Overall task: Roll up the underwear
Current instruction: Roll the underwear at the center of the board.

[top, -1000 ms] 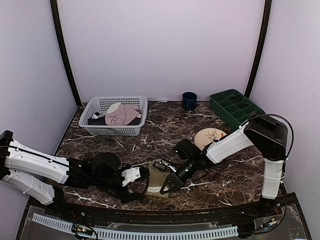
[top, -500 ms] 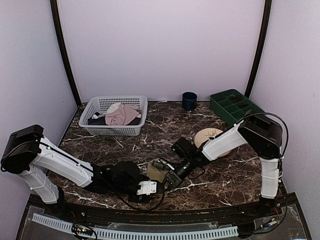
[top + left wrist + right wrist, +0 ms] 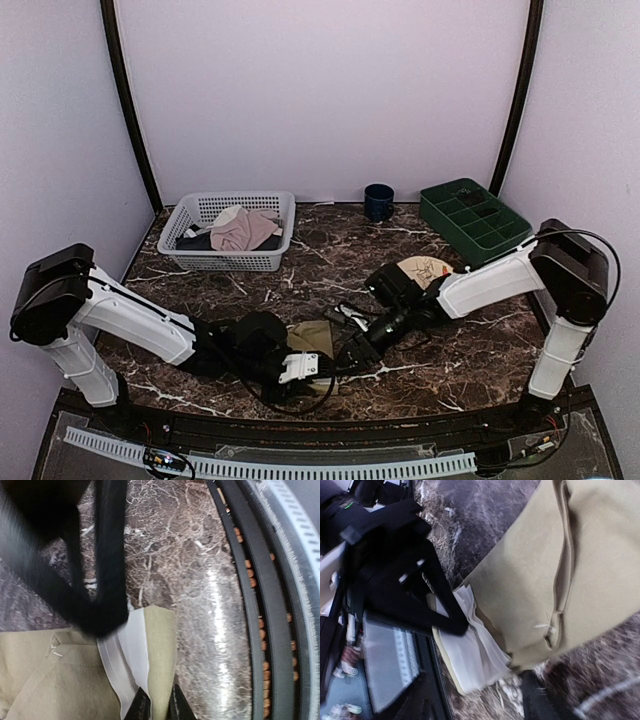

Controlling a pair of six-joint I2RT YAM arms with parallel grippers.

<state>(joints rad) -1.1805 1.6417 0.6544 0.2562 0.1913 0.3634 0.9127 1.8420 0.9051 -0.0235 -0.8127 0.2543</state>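
The olive-khaki underwear (image 3: 312, 336) lies partly folded on the marble table near the front edge, its cream waistband (image 3: 127, 650) tucked in layers at the near side. My left gripper (image 3: 312, 368) reaches in from the left. In the left wrist view the left gripper (image 3: 157, 706) is shut on the underwear (image 3: 50, 675), pinching its folded olive edge beside the waistband. My right gripper (image 3: 352, 352) sits at the cloth's right side. In the right wrist view the right gripper (image 3: 477, 700) stands open, and a corner of the underwear (image 3: 570, 570) and the waistband (image 3: 470, 655) lie loose between its fingers.
A white basket (image 3: 228, 262) at the back left holds a pale pink garment (image 3: 243, 228) and a dark one. A blue mug (image 3: 378, 201) and a green compartment tray (image 3: 470, 215) stand at the back. A round plate (image 3: 418, 272) lies behind the right arm. The table's front rail (image 3: 300, 425) runs close by.
My left gripper swung in to the underwear's near edge and closed on it. My right gripper let go of the cloth, opened and drew back slightly to the right.
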